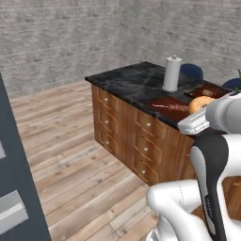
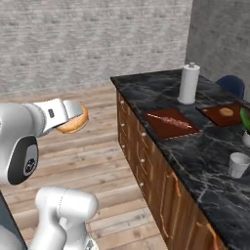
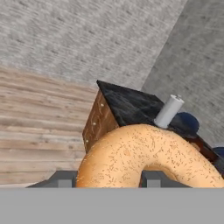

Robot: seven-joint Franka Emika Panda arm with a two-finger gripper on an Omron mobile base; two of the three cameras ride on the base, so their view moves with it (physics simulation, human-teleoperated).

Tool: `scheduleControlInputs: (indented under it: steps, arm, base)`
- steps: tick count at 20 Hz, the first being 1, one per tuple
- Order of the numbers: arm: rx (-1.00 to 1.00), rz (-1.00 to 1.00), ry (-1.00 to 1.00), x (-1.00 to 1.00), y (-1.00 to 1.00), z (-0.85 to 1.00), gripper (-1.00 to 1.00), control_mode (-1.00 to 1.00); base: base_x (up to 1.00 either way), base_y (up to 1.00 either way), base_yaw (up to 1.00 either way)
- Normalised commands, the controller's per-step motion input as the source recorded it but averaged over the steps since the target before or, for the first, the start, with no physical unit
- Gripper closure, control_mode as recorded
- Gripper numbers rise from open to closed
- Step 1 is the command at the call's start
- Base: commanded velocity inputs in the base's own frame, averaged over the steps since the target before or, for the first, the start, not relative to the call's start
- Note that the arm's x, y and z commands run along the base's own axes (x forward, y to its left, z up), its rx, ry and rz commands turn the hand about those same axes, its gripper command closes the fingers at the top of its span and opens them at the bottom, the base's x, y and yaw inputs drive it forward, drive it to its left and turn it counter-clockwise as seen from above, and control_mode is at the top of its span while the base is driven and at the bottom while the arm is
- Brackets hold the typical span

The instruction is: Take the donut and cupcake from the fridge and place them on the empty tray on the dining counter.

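My gripper (image 2: 77, 116) is shut on a tan sugared donut (image 2: 72, 123), held in the air over the wooden floor, short of the near end of the dining counter (image 2: 205, 146). In the left base view the donut (image 1: 200, 103) peeks out beyond my white hand, in front of the counter (image 1: 132, 82). In the hand view the donut (image 3: 148, 155) lies across both fingertips of the gripper (image 3: 107, 179), with the counter's corner (image 3: 127, 105) behind it. A dark slate-grey fridge (image 1: 14, 155) edge stands at the far left. The cupcake and the blue tray are out of view.
On the counter stand a white paper-towel roll (image 2: 189, 83), two flat reddish-brown trays (image 2: 171, 122) (image 2: 224, 112), a white cup (image 2: 239, 164) and a plant (image 2: 245, 122). Blue chairs (image 1: 190, 70) sit behind it. Open wooden floor (image 1: 70, 155) lies between fridge and counter.
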Motion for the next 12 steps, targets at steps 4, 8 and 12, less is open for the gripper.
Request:
scheduleControlInputs:
  steps: [4,8,12]
  arm:
    - [0.00,0.00,0.00,0.00,0.00,0.00,1.00,1.00]
    - [0.00,0.00,0.00,0.00,0.00,0.00,1.00,1.00]
    - [0.00,0.00,0.00,0.00,0.00,0.00,1.00,1.00]
  base:
    - [-0.91,-0.12,-0.21]
    - [-0.92,-0.16,-0.19]
    - [-0.67,-0.10,-0.21]
